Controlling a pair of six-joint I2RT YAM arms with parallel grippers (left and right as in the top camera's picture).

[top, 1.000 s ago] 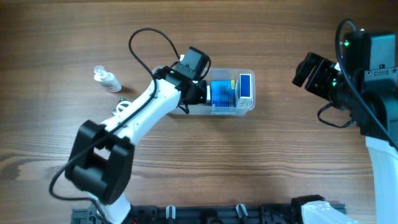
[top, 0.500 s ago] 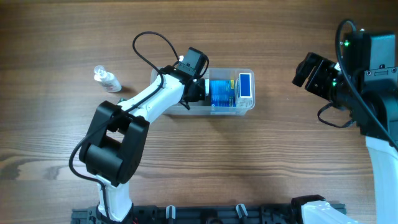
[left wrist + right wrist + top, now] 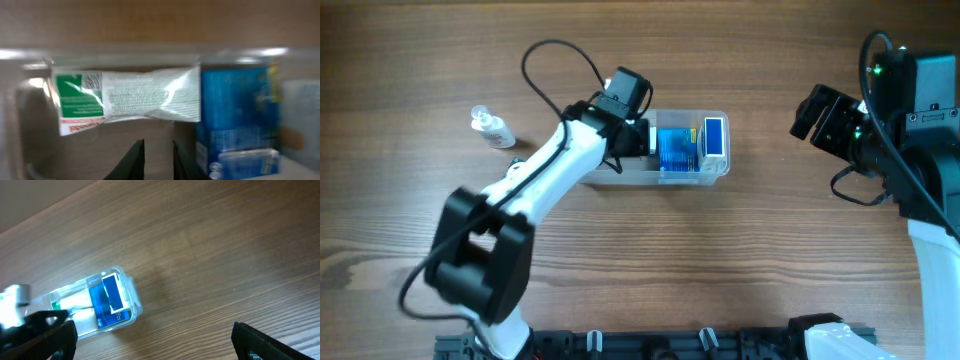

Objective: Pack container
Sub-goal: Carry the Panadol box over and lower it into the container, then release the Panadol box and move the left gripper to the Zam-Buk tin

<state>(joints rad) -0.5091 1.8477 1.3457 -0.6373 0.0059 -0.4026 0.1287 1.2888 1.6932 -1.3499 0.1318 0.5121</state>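
- container (image 3: 716,172): clear shallow tub, mid-tabletop (image 3: 770,260), long side running left-right. Also in right wrist view (image 3: 135,302), low left of frame.
- Inside, from overhead: blue box (image 3: 678,150) lying flat approx at centre. Narrower blue-and-white box (image 3: 716,136) just beside it, at tub's right end.
- Left wrist view: green-and-white packet (image 3: 125,97) lies along the tub's far wall, its right end against the blue box (image 3: 232,120). Pic is blurred, print unreadable.
- left arm (image 3: 540,175) reaches over tub's left end. Its wrist cam hides that part from above.
- left jaws: over the tub floor, dark fingertips (image 3: 138,159) nearly together w/ a thin gap, nothing btwn them. Just short of the packet, not touching it. Height above floor: can't tell.
- right jaws: spread wide, empty, fingertips (image 3: 45,337) at the frame's edges.
- right arm (image 3: 840,120): at the right side, well apart from the tub.
- small clear bottle (image 3: 492,127): on tabletop left of tub, well apart from it.
- black cable (image 3: 552,55) loops beyond the left arm.
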